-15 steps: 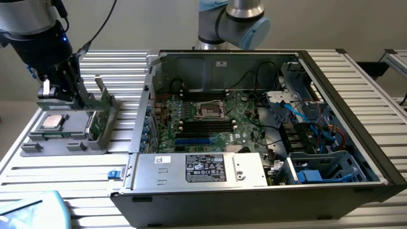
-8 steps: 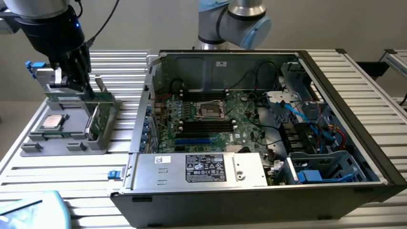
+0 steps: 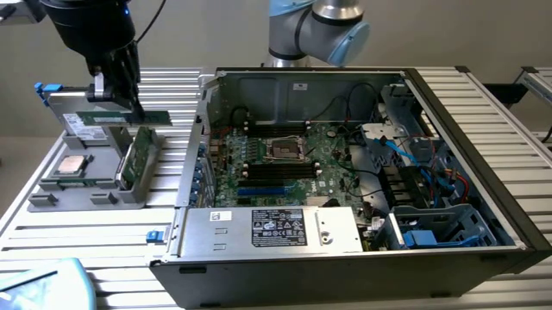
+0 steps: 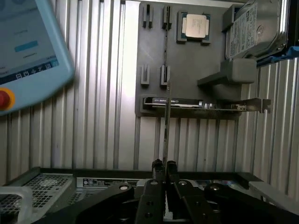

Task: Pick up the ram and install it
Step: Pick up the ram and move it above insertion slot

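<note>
Slatted aluminium table [image 3: 103,248] all around, with an open PC case [image 3: 483,161] lying on its side in the middle and a grey parts tray [image 3: 90,194] off to the exterior view's left. A light-blue teach pendant [image 3: 43,284] pokes in at the near corner.

The gripper [image 3: 131,108] hangs above that tray with its jaws pinched shut on the ram [image 3: 103,119]. The stick lies level in the air, clear of the tray and not touching anything under it. From the wrist view the ram [image 4: 167,121] is seen edge-on as a thin dark line sticking straight out from between the fingertips [image 4: 158,164], so the grip looks centred and pretty square.

Down in the tray sit the processor chip [image 4: 195,25], a hard drive [image 4: 254,30] and an expansion card [image 4: 187,103] in its holder, none of them touched.

Progress-wise, the pick-up half looks done, since the stick is in the jaws and off its holder. The install half isn't: the ram is well apart from the case, and the motherboard [image 3: 324,155] with its long black memory slots [image 3: 280,171] sits over to the exterior view's right with nothing near it. Can't tell from here which slot is meant for it.
</note>
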Controlling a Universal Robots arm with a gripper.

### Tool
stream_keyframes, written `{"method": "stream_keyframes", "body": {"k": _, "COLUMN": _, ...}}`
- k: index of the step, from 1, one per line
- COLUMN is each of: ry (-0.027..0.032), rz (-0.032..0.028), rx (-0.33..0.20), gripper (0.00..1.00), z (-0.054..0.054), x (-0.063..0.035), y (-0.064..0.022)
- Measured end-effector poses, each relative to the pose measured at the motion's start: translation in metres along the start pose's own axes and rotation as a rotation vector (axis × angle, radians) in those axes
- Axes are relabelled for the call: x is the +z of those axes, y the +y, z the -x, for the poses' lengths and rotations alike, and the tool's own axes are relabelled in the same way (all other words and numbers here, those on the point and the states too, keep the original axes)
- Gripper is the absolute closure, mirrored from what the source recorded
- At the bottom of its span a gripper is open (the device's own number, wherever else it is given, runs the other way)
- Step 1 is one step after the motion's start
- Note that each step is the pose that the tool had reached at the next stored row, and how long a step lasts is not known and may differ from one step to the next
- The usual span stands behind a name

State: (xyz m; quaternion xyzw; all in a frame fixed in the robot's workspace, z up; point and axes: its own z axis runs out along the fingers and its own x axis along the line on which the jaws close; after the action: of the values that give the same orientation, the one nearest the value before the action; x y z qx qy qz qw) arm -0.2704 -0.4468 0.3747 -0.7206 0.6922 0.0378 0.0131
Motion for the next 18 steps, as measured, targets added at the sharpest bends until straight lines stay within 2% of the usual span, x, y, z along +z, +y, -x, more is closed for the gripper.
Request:
{"method": "stream_keyframes", "body": {"k": 6, "ry": -0.0214, "rz": 0.0013, "rx": -0.001, "gripper": 0.86, "z": -0.001, "x": -0.0095, "y": -0.0209}}
{"method": "stream_keyframes", "body": {"k": 8, "ry": -0.0268, "rz": 0.0035, "rx": -0.001, "gripper": 0.86, "z": -0.001, "x": -0.0110, "y": -0.0267}}
{"method": "stream_keyframes", "body": {"k": 13, "ry": -0.0335, "rz": 0.0121, "rx": 0.000, "gripper": 0.86, "z": -0.003, "x": -0.0137, "y": -0.0405}}
{"method": "stream_keyframes", "body": {"k": 18, "ry": -0.0409, "rz": 0.0145, "rx": 0.000, "gripper": 0.86, "z": -0.005, "x": -0.0179, "y": -0.0588}}
